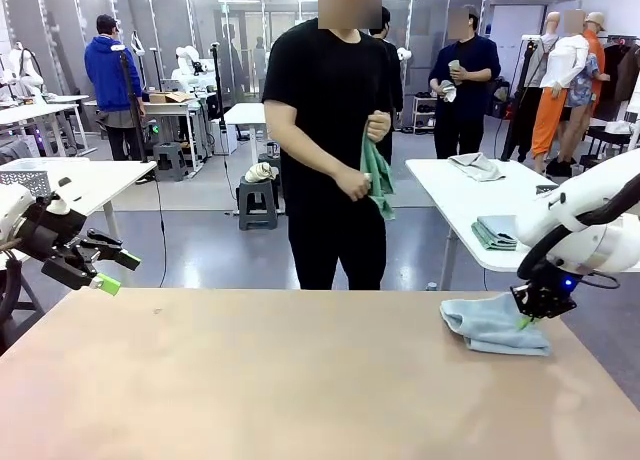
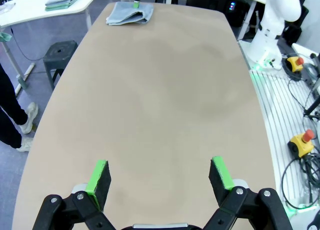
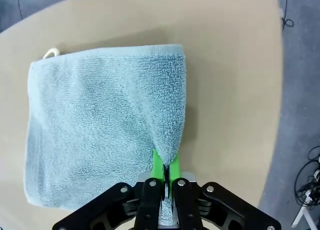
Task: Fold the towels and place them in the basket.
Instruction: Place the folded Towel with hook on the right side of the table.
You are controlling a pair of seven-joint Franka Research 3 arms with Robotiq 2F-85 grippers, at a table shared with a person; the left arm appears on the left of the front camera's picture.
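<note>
Right wrist view gave you the clearest read: your right claw (image 3: 164, 162) was clenched on a pinched ridge of the pale blue-grey towel (image 3: 100, 125), its green pads pressed together with terry nipped between them. That towel lay on the tabletop (image 1: 280, 380), close to its far right corner. It was already doubled into a rough rectangle, with its small corner loop (image 3: 49, 53) poking out at one corner.

Judging by that, the step in hand was a further fold of this towel. To do it well, you would have lifted only enough to clear the tabletop, carried the pinched edge straight over to the opposite edge, and lowered it before letting go, so the lower layers did not drag and bunch. The grip seemed to take only a thin fold near one edge, so a quick pull might have slipped it out.

Your left claw (image 2: 160, 170) hung released, jaws wide, above the tabletop's left end, holding nothing; it could have pinned the towel's other side.

The towel's pile looked thick and soft, and its layers sat slightly out of line. Beyond the tabletop's far edge a person (image 1: 330, 100) held the mint green towel (image 1: 378, 180), bunched and hanging.
</note>
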